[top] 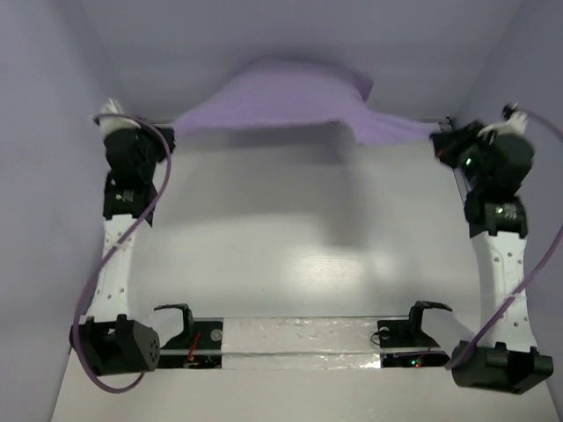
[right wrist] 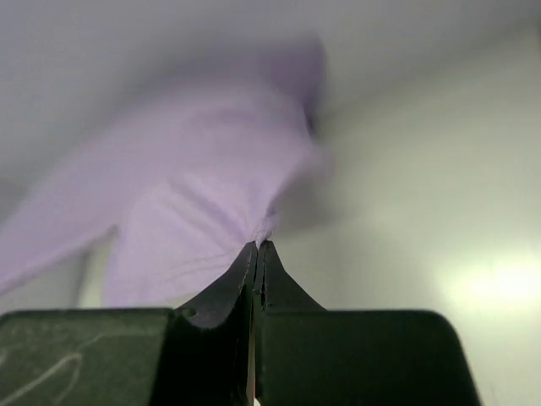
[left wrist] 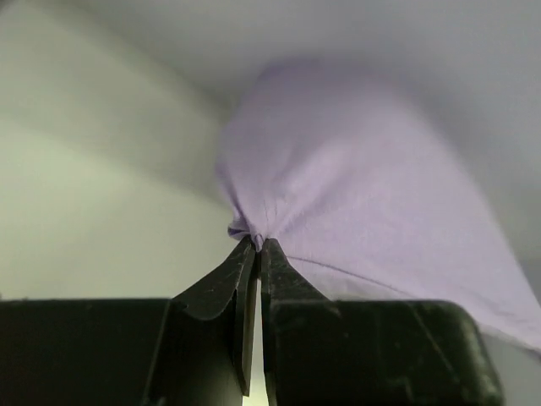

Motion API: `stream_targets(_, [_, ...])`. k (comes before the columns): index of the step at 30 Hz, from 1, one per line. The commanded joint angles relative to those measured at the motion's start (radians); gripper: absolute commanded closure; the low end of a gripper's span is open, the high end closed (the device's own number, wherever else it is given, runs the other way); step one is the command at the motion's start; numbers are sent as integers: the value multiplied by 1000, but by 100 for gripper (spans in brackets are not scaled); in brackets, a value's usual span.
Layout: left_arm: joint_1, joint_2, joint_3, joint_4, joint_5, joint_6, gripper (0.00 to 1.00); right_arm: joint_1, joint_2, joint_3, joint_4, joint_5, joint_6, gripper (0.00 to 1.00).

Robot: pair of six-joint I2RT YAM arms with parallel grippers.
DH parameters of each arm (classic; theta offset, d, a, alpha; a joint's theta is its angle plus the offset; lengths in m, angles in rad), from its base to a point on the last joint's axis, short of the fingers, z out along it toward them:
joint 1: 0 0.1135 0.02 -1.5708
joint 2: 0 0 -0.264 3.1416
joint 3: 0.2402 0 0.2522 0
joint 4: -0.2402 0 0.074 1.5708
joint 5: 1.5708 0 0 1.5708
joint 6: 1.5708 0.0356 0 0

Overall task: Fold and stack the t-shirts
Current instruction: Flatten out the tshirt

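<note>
Crosswise, the t-shirt (top: 290, 101) stretches, pinched by left gripper (left wrist: 257, 244) and right gripper (right wrist: 257, 245).

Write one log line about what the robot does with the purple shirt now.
left pincer: shut on t-shirt | right pincer: shut on t-shirt | t-shirt: stretched between them, above table

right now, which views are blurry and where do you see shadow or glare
Top external: fairly sharp; the thin lavender-purple t-shirt throws a soft shadow on the white table. Left wrist: cloth slightly soft, left gripper a dark silhouette. Right wrist: shirt smeared and blurriest, right gripper dark, bright glare patch at the right edge.
</note>
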Motion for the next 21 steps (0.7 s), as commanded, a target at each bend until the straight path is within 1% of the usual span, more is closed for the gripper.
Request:
stream_targets(1, [17, -121, -368, 91, -42, 33, 100, 32, -139, -370, -52, -33, -1, 100])
stream_targets(2, [17, -135, -428, 97, -50, 24, 100, 32, -162, -504, -85, -39, 8, 100])
stream_targets(3, [17, -143, -488, 106, -50, 15, 100, 32, -177, -555, -99, -65, 19, 100])
stream_targets(4, [17, -151, -595, 144, -39, -2, 100, 32, -172, -621, -134, -108, 43, 100])
stream_targets(5, [17, -149, -639, 158, -30, -16, 100, 32, -159, -622, -159, -108, 56, 100])
stream_targets(7, [17, -137, -732, 163, -7, -33, 100, 32, -138, -675, -184, -154, 68, 100])
stream_targets(8, [17, -120, -751, 162, -4, -38, 100, 32, -123, -685, -225, -159, 74, 100])
stream_targets(9, [17, -111, -765, 143, -1, -41, 100, 32, -84, -686, -251, -171, 76, 100])
stream_targets(11, [17, -86, -786, 90, 4, -45, 100, 32, -61, -691, -317, -197, 67, 100])
stream_targets(13, [26, -82, -796, 47, 18, -57, 100, 32, -95, -700, -343, -215, 82, 100])
stream_targets(15, [26, -121, -806, -14, 12, -65, 100, 32, -144, -694, -389, -205, 93, 100])
stream_targets(16, [26, -143, -806, -38, 1, -68, 100, 32, -177, -679, -411, -191, 87, 100])
stream_targets(17, [26, -193, -799, -74, -10, -74, 100, 32, -173, -635, -444, -179, 74, 100])
stream_targets(19, [35, -235, -790, -90, -39, -85, 100, 32, -146, -578, -443, -128, 45, 100])
stream_targets(21, [35, -203, -718, -145, -56, -79, 100, 32, -113, -497, -382, -117, 35, 100])
